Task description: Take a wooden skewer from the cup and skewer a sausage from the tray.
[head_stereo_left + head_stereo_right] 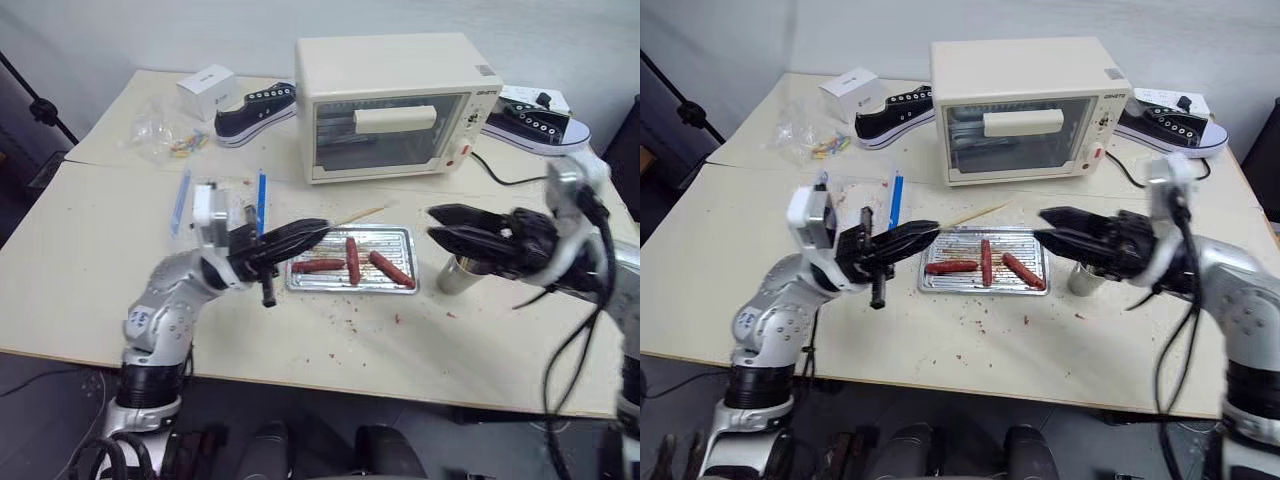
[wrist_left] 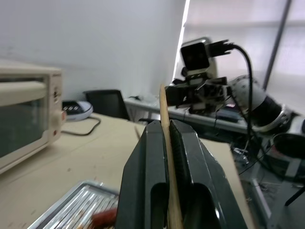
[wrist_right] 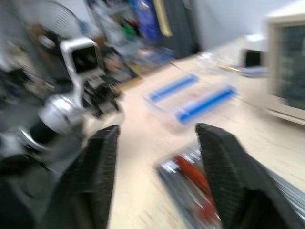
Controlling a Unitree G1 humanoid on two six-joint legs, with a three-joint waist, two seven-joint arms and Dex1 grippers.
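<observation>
Clamped in the left gripper (image 1: 322,231), both fingers pressed together flat on its shaft: the wooden skewer (image 1: 358,214), running out past the fingertips. Aimed away from that hand, forward and toward the robot's right with a slight upward tilt, so that the free end hangs toward the other hand's side of the tray (image 1: 400,232). Just beyond those fingertips and below them, the tray itself, with three sausages on its ribbed floor. Closest to the holding hand, the nearest sausage (image 1: 318,266), lying lengthwise along the tray's front edge, one rounded end turned toward the left gripper and the long axis roughly in line with a reach across from that side. Past it, a second sausage (image 1: 352,258) lying front to back, then a third sausage (image 1: 392,268) set on a slant, closer to the other hand. Across the tray, the right gripper (image 1: 432,222) with fingers spread and nothing between them, hovering in front of the cup (image 1: 458,277), which sits just under and behind it. Judging from this layout, the job of the left arm — the only one carrying a stick. Likely needed: the left arm drawing back with the skewer while the right gripper takes hold of the slanted third sausage. Whether the outward end is the sharpened one, too fine to tell.
</observation>
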